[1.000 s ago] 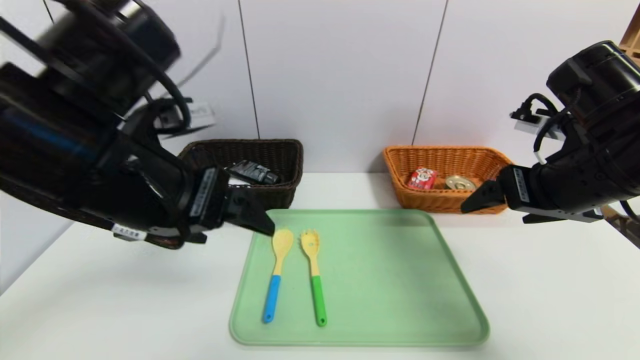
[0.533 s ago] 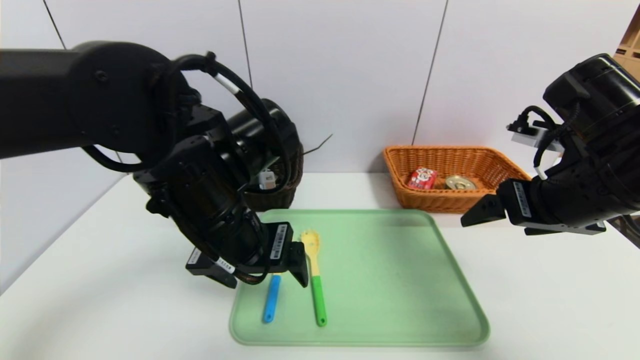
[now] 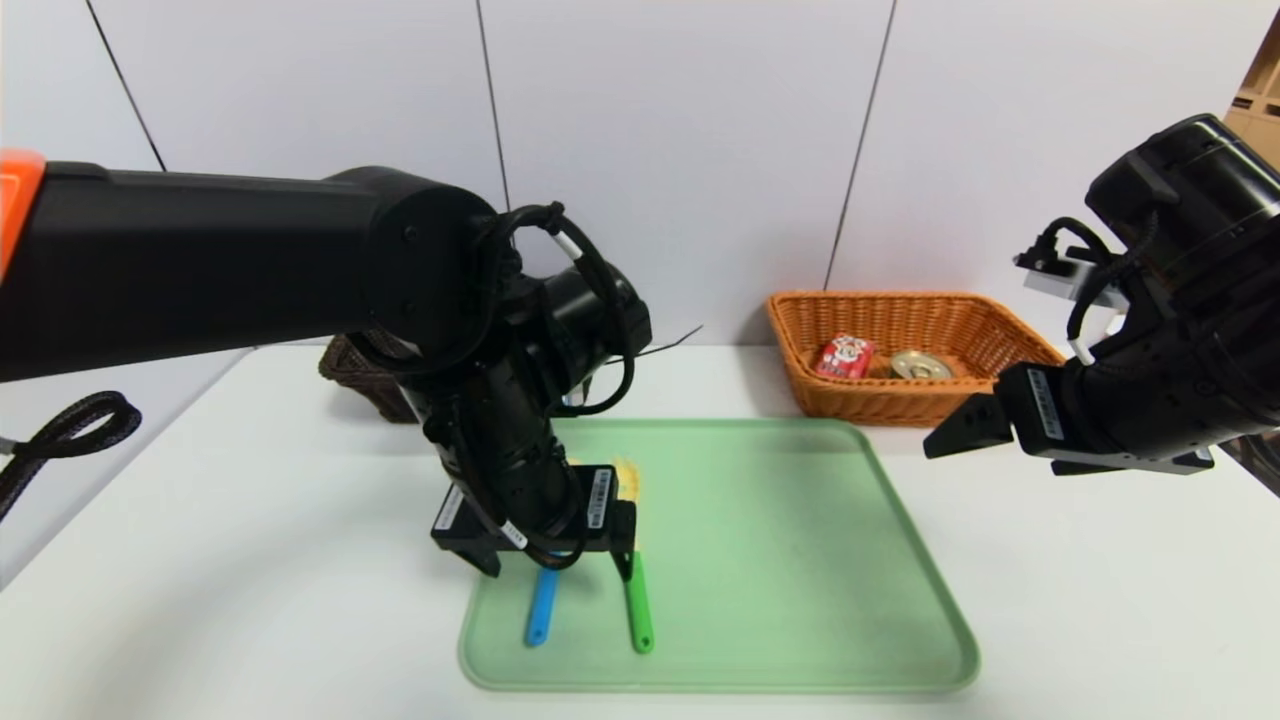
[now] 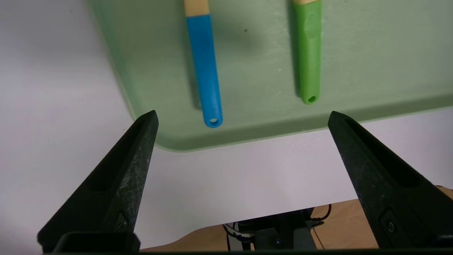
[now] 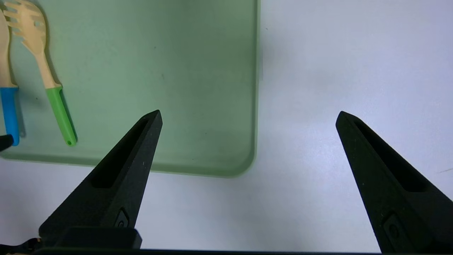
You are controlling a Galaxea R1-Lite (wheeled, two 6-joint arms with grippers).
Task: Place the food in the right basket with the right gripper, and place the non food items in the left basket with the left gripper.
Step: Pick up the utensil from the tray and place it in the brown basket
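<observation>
Tray [image 3: 800,560]: spoon [image 4: 204,74] between left fingers [image 4: 120,177]

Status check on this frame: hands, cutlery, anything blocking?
Left hand open, low over spoon and fork on tray. Right hand open, empty, beside orange basket. Nothing blocking.

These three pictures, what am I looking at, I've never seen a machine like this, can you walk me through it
It is a two-armed robot sorting items into baskets. The wide picture comes from a camera on its head; the other two come from cameras on its wrists, looking out between black pointed fingers. On the white table lies a green tray with a blue-handled spoon and a green-handled fork. The left gripper hovers open over them, holding nothing. The right gripper waits open and empty beside the orange basket, which holds a red drink carton and a tin. The dark basket is mostly hidden behind the left arm.
</observation>
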